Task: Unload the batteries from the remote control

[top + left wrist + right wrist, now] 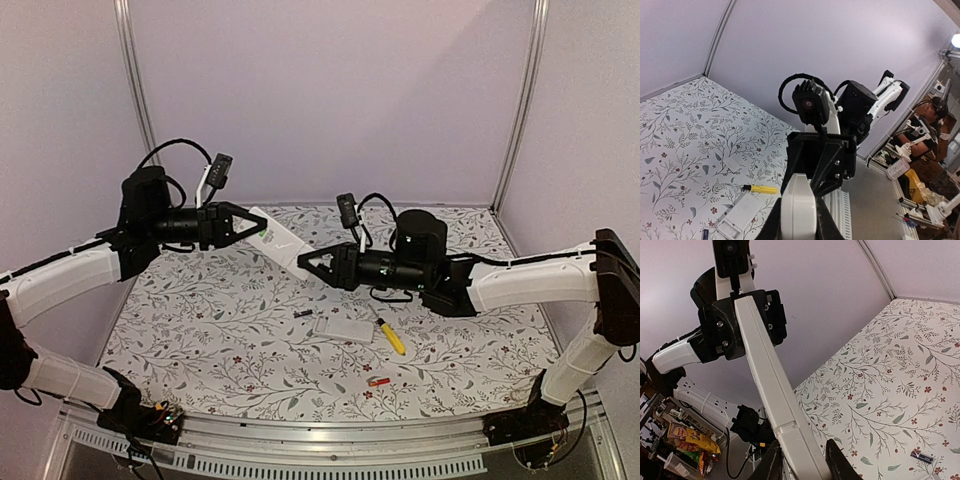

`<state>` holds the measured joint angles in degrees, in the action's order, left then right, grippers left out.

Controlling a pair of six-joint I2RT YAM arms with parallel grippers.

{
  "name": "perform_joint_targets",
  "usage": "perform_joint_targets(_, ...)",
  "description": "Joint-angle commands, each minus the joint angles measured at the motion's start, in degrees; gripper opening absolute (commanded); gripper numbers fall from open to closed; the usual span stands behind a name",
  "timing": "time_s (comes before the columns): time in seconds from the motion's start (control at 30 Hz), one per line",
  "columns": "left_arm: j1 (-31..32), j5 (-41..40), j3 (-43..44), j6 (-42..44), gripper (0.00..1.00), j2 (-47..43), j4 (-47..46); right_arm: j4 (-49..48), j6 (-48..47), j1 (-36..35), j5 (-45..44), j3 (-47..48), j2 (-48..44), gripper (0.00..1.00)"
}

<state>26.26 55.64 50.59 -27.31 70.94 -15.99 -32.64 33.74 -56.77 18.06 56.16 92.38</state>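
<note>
A long white remote (279, 240) hangs in the air between both grippers. My left gripper (256, 226) is shut on its far end, and the remote fills the gap between the fingers in the left wrist view (799, 202). My right gripper (306, 263) is partly open around its near end, with the remote (769, 377) running up between the fingers (837, 461). A dark battery (303, 313) lies on the table and also shows in the right wrist view (921, 457). A red-orange battery (379, 381) lies near the front edge. No other batteries show.
A second white remote (342, 328) lies flat mid-table, its compartment open in the left wrist view (737, 217). A yellow-handled screwdriver (391, 337) lies just right of it and also shows in the left wrist view (759, 189). The floral table (200, 330) has walls at the back and sides.
</note>
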Motion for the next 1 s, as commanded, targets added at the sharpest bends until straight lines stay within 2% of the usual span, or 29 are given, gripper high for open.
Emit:
perform_joint_targets(0.0, 0.6, -0.7, -0.1, 0.2, 0.00, -0.8, -1.9, 0.5, -0.1, 0.5, -2.6, -1.2, -0.1, 0.31)
perform_joint_targets(0.1, 0.6, -0.8, -0.1, 0.4, 0.00, -0.9, -1.8, 0.4, 0.6, 0.6, -2.7, -1.5, 0.2, 0.35)
perform_joint_targets(0.27, 0.6, -1.3, 0.1, 0.9, 0.00, -1.0, -1.1, 0.4, 1.5, 1.0, -3.6, -2.5, 0.1, 0.36)
perform_joint_targets(0.43, 0.6, -1.4, 0.4, 1.1, 0.00, -0.9, -0.7, 0.4, 2.2, 1.1, -3.8, -2.8, 0.1, 0.30)
perform_joint_targets(0.7, 0.6, -2.3, 0.4, 1.9, 0.00, -1.1, 0.1, 0.3, 3.7, 1.7, -4.1, -3.0, 0.4, 0.17)
perform_joint_targets(0.97, 0.6, -3.4, 0.6, 2.3, 0.00, -0.4, 1.1, 0.0, 4.4, 2.0, -3.5, -3.1, 0.1, 0.09)
